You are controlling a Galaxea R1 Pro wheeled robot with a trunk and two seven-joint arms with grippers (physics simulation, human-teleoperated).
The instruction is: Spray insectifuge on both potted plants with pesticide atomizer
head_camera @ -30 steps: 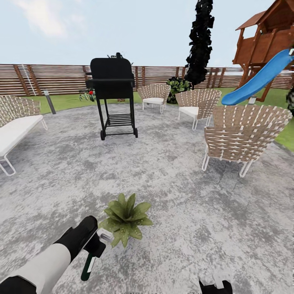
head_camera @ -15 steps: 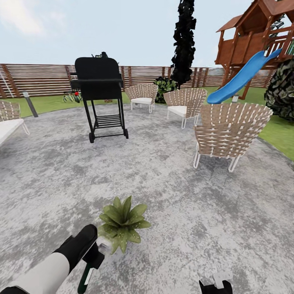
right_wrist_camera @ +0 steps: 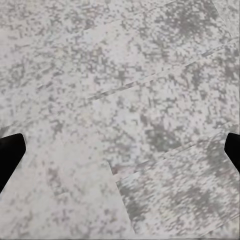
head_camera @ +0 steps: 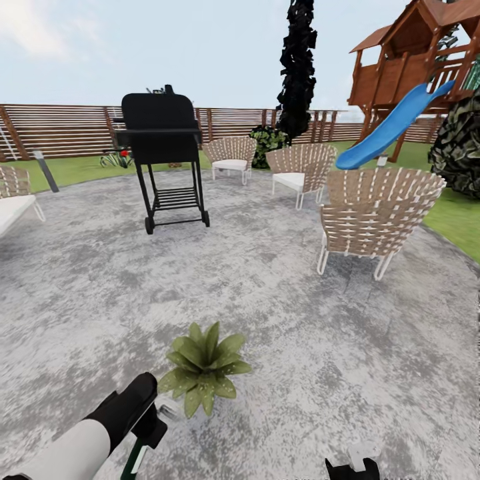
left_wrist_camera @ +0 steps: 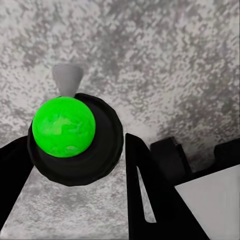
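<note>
One potted plant [head_camera: 205,368], a low rosette of pointed green leaves, stands on the grey stone patio just ahead of me. My left gripper [head_camera: 151,425] is shut on the pesticide atomizer [head_camera: 137,459], low and to the left of the plant, with the whitish nozzle [head_camera: 167,409] close to the near leaves. In the left wrist view the atomizer's bright green round end [left_wrist_camera: 63,126] sits in a dark ring between the black fingers [left_wrist_camera: 146,192], and a grey cone [left_wrist_camera: 67,78] juts out beyond it. My right gripper [right_wrist_camera: 120,150] is open over bare stone and also shows at the lower edge [head_camera: 352,467].
A black grill [head_camera: 163,143] stands ahead on the patio. Woven chairs [head_camera: 373,217] sit to the right, a white bench [head_camera: 13,203] at far left. Behind are the slatted fence [head_camera: 67,130], a small leafy plant [head_camera: 117,159] on the lawn, a playhouse with a blue slide [head_camera: 393,123] and a grey bollard lamp [head_camera: 45,170].
The whole view swung to the right, so the camera moved. The left gripper with the atomizer now sits a little lower in view, slightly farther from the plant's leaves.
</note>
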